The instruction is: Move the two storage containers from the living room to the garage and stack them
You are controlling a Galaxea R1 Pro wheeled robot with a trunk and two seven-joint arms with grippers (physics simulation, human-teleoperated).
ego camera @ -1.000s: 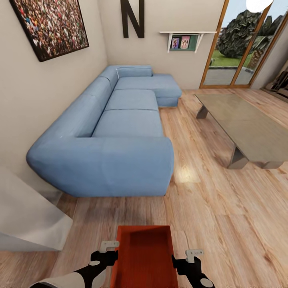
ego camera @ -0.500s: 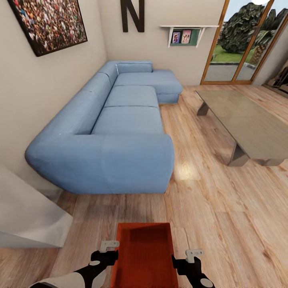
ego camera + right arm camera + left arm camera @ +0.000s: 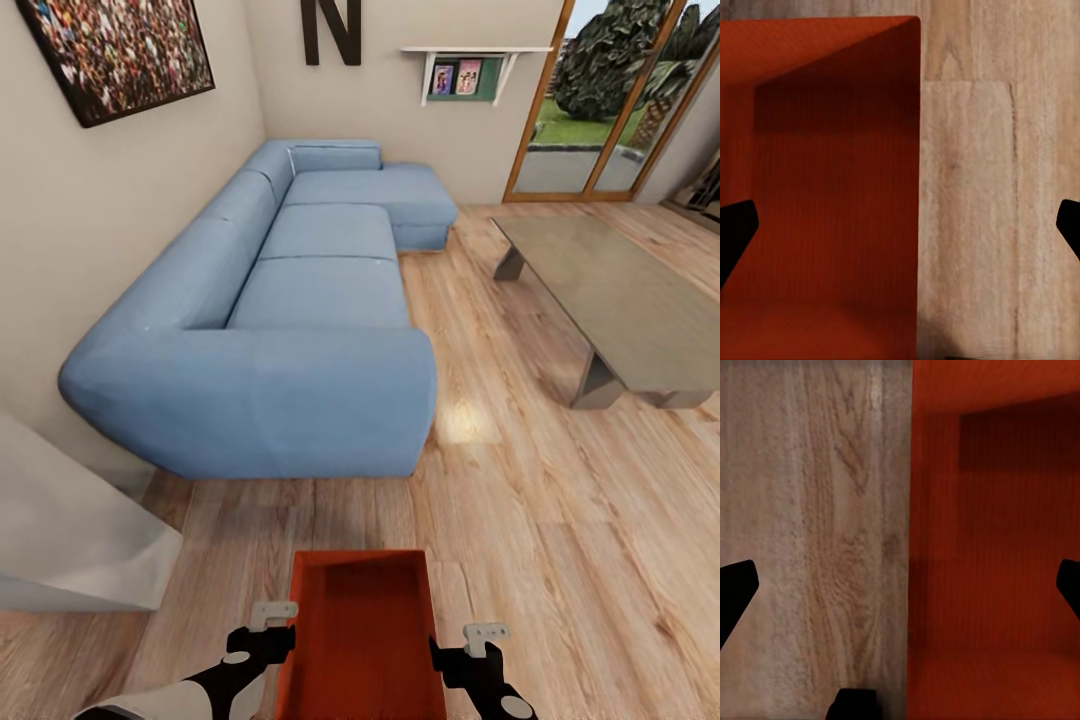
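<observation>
Head view: orange-red rectangular plastic bin (image 3: 360, 640) is lying at 6 o'clock, long axis pointing toward 12; left gripper (image 3: 272, 628) and right gripper (image 3: 470, 645) are flanking its side walls, fingers spread.

My head view is bright and evenly lit, with daylight at the glass doors (image 3: 585, 120). A glare patch shines on the wood floor (image 3: 520, 520) beside the sofa (image 3: 300, 330). My wrist views are soft and blurred.

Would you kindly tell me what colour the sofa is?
Light blue; the sofa shows best in the head view.

Orange-red bin (image 3: 360, 630) between both arms (blue sofa (image 3: 290, 330) ahead).
</observation>
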